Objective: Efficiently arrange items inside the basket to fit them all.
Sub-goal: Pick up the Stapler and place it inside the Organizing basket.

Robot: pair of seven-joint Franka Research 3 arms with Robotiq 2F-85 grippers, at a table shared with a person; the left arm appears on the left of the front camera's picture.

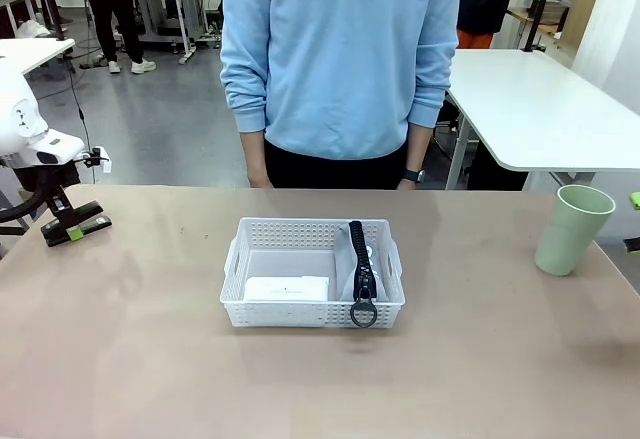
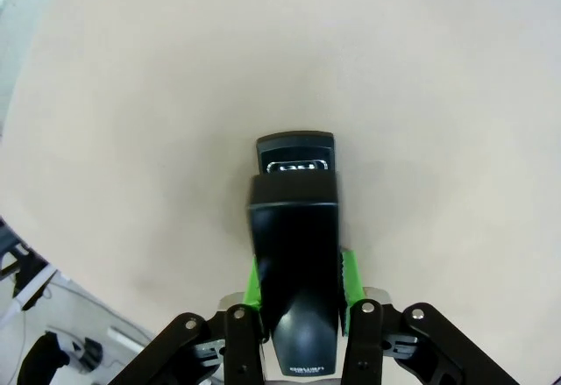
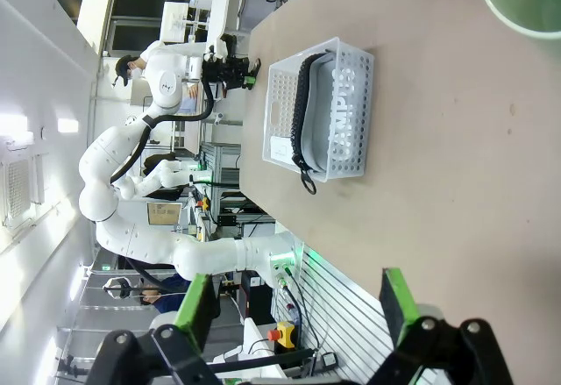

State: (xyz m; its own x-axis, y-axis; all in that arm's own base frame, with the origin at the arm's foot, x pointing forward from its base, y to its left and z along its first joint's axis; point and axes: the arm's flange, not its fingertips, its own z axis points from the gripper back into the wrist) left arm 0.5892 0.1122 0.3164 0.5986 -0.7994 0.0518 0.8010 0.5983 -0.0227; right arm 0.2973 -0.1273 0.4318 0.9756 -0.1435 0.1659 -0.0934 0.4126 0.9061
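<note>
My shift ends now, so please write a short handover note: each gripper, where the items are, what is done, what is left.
Left gripper: shut on the black stapler, at the table's left side, outside the basket.
Right gripper: open, empty, near the pale green cup, upright on the table at the right.
Done: small white box and grey pouch lie in the basket.
Left: stapler and cup go in.

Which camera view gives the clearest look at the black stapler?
The left wrist view: the black stapler sits large in the middle, clamped between the left gripper's green pads. The front view shows it small, near the table's left edge. In the right wrist view it is far off, too small to make out.
</note>
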